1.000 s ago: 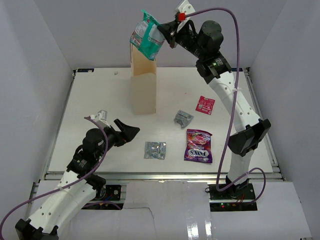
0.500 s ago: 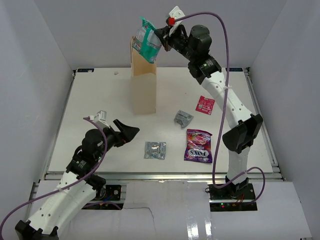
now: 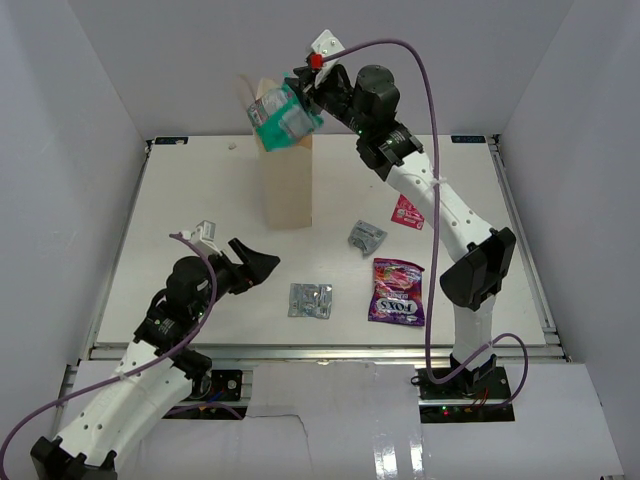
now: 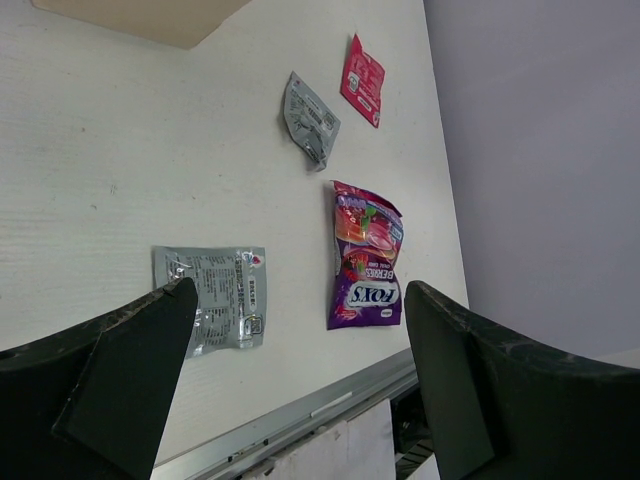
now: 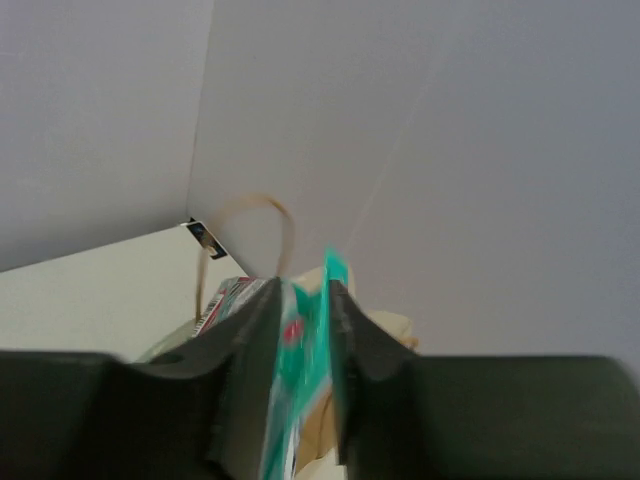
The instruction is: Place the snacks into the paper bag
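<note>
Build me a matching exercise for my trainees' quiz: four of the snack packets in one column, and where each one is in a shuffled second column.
1. teal-and-white packet
2. purple packet
3. flat silver packet
4. pink-red packet

A. on the table, partly behind the right arm
B. between the right fingers at the paper bag top
C. on the table, closest to the left fingers
D. by the near edge, right of the flat silver packet

Pairs: 1-B, 2-D, 3-C, 4-A
</note>
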### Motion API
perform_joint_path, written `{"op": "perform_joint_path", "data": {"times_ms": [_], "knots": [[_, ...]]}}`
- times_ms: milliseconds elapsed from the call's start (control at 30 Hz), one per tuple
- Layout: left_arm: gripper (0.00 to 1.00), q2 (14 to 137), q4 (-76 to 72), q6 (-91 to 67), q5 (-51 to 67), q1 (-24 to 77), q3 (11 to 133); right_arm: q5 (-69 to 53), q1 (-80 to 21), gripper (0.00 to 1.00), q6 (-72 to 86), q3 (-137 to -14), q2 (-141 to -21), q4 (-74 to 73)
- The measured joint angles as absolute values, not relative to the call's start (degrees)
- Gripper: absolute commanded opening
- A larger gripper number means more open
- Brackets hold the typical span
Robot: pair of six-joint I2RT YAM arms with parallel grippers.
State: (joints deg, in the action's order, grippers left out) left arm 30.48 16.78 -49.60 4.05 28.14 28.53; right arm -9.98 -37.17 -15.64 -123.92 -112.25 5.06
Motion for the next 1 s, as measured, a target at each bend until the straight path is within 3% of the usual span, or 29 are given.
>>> {"op": "perform_joint_path", "data": {"times_ms": [267,400,500,767,1000], "knots": [[0.95,35.2,16.8,-50.1,6.4,28.1,28.5,-9.8,-37.3,0.57,-16.6,-122.7,-112.2,6.0],[0.95,39.7,17.1,-50.5,9.2,28.1,28.4,-12.8,-37.0,0.78,-17.0,-119.9,-109.7,4.1],[0.95,43.4,17.6,-50.7,11.6,28.3,27.6,-17.0,-36.8,0.86,-18.1,-114.6,-104.5,0.1],[0.95,55.0,20.8,-52.4,11.6,34.6,27.4,-29.0,-34.3,0.93,-24.3,-88.5,-81.9,-13.8],[0.93,76.7,26.7,-54.5,2.1,45.0,39.7,-33.0,-23.9,0.93,-27.9,-60.9,-72.0,-24.0]]}}
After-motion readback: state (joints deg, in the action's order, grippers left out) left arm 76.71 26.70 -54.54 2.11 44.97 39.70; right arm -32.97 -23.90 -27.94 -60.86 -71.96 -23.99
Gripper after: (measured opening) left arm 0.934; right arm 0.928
